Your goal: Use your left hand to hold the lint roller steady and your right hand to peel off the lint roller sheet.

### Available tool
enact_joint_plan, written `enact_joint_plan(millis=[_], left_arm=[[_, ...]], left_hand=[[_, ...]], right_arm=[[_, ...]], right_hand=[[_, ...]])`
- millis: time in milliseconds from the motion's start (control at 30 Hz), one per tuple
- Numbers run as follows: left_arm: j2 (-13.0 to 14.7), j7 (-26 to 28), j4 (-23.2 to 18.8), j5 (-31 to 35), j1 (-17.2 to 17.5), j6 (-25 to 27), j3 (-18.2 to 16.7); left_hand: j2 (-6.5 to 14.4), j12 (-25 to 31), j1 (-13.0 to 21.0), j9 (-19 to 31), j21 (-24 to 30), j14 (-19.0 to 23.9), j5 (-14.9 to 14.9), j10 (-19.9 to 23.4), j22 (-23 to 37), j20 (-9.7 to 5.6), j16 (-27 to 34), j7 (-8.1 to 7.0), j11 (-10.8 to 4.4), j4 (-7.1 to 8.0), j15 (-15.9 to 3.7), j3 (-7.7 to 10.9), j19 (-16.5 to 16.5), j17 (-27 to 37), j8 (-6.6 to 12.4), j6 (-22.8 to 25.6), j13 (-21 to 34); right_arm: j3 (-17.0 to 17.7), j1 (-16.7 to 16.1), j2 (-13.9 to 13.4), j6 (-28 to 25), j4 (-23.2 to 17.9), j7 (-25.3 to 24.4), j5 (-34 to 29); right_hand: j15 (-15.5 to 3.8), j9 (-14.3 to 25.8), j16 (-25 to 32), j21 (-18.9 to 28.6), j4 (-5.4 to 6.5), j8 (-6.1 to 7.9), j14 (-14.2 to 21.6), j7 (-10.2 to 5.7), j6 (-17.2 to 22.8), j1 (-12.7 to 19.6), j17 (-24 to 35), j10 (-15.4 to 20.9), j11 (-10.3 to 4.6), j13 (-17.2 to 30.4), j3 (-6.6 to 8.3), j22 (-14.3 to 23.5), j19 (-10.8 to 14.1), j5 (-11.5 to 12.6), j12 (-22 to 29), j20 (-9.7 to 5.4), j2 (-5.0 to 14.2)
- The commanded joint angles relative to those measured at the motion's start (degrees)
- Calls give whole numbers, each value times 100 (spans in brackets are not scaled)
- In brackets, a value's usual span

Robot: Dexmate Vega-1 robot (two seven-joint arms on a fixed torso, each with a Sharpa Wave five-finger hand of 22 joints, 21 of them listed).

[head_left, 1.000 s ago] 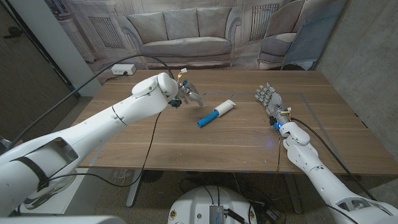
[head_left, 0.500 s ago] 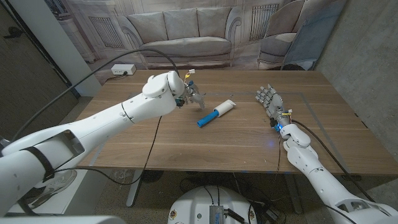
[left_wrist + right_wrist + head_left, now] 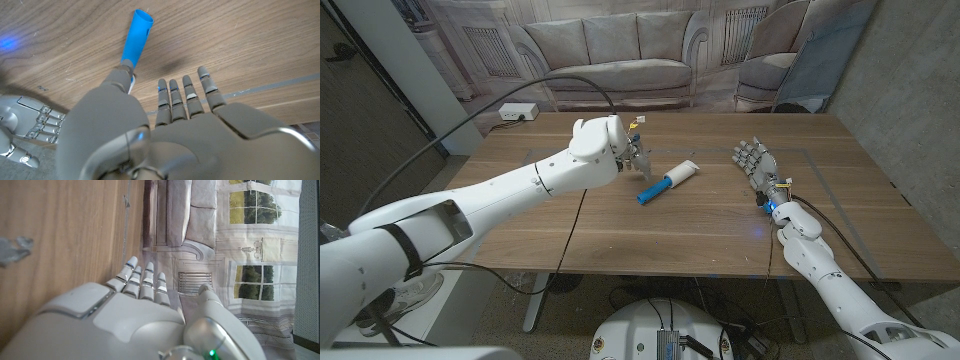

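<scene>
The lint roller (image 3: 668, 183) lies on the wooden table (image 3: 700, 225) near its middle, its blue handle (image 3: 651, 191) toward me and its white sheet roll (image 3: 684, 172) farther back. In the left wrist view the blue handle (image 3: 136, 36) shows beyond my fingers. My left hand (image 3: 634, 155) hovers just left of the roller with its fingers apart, holding nothing; the left wrist view shows that hand (image 3: 165, 130) over the wood. My right hand (image 3: 752, 160) stands at the table's right side with fingers spread, well apart from the roller, and appears as a hand (image 3: 135, 310) in its own wrist view.
A white power strip (image 3: 517, 113) with a black cable lies at the table's back left corner. A backdrop printed with a sofa (image 3: 615, 60) hangs behind the table. Bare wood lies between the roller and my right hand.
My left arm has swung to the right, bringing its hand closer to the lint roller. The roller and my right hand have stayed put.
</scene>
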Motion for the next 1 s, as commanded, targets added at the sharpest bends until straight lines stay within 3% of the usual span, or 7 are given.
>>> enact_joint_plan(millis=[33, 200, 367, 533, 1000], left_arm=[[-280, -459, 288, 399, -37, -114, 146], [-421, -579, 363, 604, 5, -160, 201], [-523, -854, 417, 1188, -115, -76, 519], [-640, -1147, 519, 1633, -112, -87, 595], [-1099, -1933, 1008, 3072, 245, -560, 403]], left_hand=[[-15, 68, 21, 35, 50, 84, -13, 86, 6, 19, 33, -6, 5, 3, -13, -57, 84, 36, 56, 86, 30], [-39, 148, 23, 45, 73, 225, -15, 188, 3, 14, 76, -28, -31, 12, -69, -87, 202, 56, 95, 170, 48], [-34, 200, 33, 54, 93, 281, -14, 248, 0, 13, 89, -18, -16, 22, -81, -98, 298, 72, 131, 247, 60], [-15, 256, 28, 63, 111, 378, -14, 323, -2, 14, 119, -20, -24, 42, -87, -109, 383, 88, 176, 347, 72], [28, 380, -42, 84, 142, 534, -32, 444, -14, 15, 144, 5, -37, 122, -124, -157, 598, 129, 239, 491, 102]], right_arm=[[66, 48, 58, 71, 196, 192, 76], [92, 91, 101, 109, 298, 288, 113], [125, 123, 136, 132, 395, 389, 156], [170, 120, 168, 140, 452, 423, 189], [284, 88, 229, 130, 596, 624, 298]], right_hand=[[-8, 14, 26, -5, 4, 54, 22, 0, 64, -49, 13, 67, 8, 5, -25, 14, 53, -16, 22, 11, 3], [-2, 13, 23, -12, 7, 51, 30, -1, 67, -61, 12, 75, 9, 5, -29, 14, 58, -16, 21, 13, -2], [6, 13, 21, -20, 16, 52, 39, -2, 78, -79, 13, 87, 23, 5, -35, 14, 63, -15, 21, 14, -7], [0, 13, 20, -30, 25, 50, 47, -6, 84, -97, 14, 105, 14, 5, -40, 15, 62, -15, 24, 18, -8], [-12, 12, 42, -47, 48, 56, 161, -25, 136, -145, 13, 231, 1, 6, -51, 16, 105, -11, 58, 44, -15]])
